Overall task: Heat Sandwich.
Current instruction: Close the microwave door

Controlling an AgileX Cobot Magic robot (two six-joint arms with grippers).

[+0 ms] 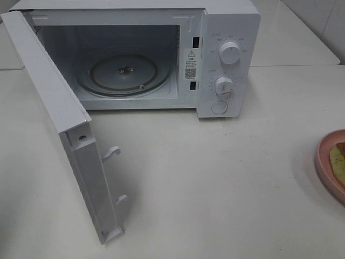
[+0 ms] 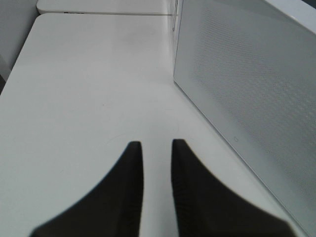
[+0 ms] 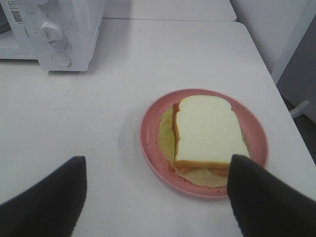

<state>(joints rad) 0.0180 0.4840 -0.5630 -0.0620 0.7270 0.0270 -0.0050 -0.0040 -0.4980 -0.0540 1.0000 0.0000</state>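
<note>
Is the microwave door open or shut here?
Open: the microwave door swings wide left, exposing the empty glass turntable inside.

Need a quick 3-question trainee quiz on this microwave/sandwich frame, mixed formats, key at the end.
1. True or false: the microwave door is closed.
2. Where is the sandwich? A) on the turntable B) on the pink plate C) held by a tool
3. Fill in: the right tool hovers above the plate with its jaws ____.

Key:
1. False. The door is swung wide open and the turntable is bare.
2. B. The plate sits on the table, to the right of the microwave.
3. Open. They stand wide apart, gripping nothing.
</note>
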